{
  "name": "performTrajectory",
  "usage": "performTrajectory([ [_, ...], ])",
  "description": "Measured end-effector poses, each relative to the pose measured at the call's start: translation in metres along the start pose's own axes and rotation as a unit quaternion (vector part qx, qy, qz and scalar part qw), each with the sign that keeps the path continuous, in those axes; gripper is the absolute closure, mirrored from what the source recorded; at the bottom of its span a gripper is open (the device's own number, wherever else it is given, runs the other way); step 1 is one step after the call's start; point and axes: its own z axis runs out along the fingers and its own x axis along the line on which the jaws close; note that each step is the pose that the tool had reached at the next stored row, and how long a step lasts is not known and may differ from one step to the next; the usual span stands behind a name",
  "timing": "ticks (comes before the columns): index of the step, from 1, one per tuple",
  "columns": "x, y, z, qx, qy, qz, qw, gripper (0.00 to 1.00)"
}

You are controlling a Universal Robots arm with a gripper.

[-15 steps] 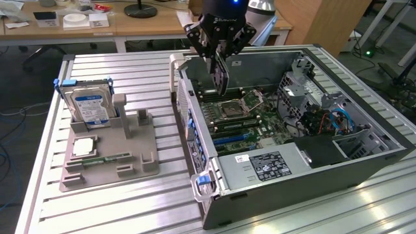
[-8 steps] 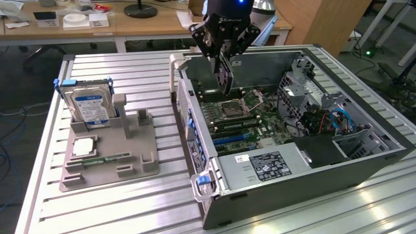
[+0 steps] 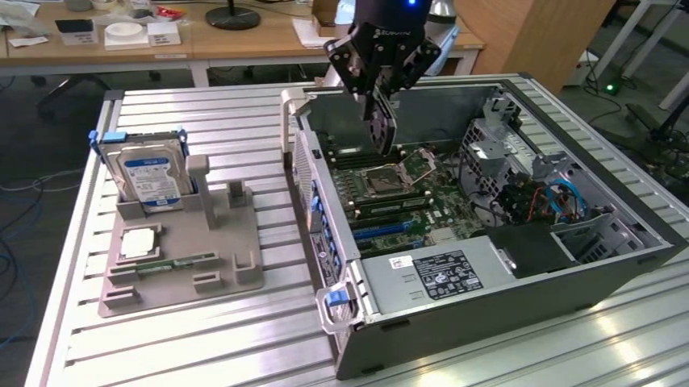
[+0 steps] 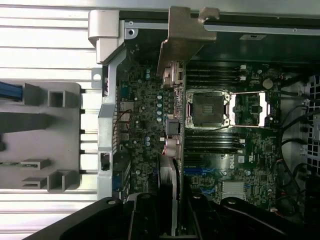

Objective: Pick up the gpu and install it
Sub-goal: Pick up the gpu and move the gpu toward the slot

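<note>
1. Nearest the exterior camera runs the slatted metal table (image 3: 215, 355), which carries everything else.
2. On it, toward the exterior view's right, lies the open computer case (image 3: 603, 266), its motherboard (image 3: 431, 189) facing up and the CPU socket (image 3: 415, 168) uncovered.
3. Toward the exterior view's left sits a grey parts holder (image 3: 205, 266). A hard drive (image 3: 151, 181) stands upright at its far end, and a memory stick (image 3: 173, 264) lies nearer.
4. The gripper (image 3: 379, 90) hangs over the far half of the case, fingers clamped on the gpu (image 3: 385, 129).
5. The gpu hangs edge-down over the motherboard beside the socket. Whether its lower edge touches the board I cannot tell. Its silver bracket (image 4: 182, 40) is plain in the wrist view.
6. By my judgement the card is light and stiff but fragile. It is best pinched on the bare board edges or the bracket, never on components or contacts. So thin a card could pivot in the grip.
</note>
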Motion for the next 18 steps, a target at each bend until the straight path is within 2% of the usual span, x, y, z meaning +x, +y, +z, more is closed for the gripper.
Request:
performTrajectory([
  [18,-0.042,0.0004,0.0010,0.0001,0.0000,0.000,1.0000,0.73],
])
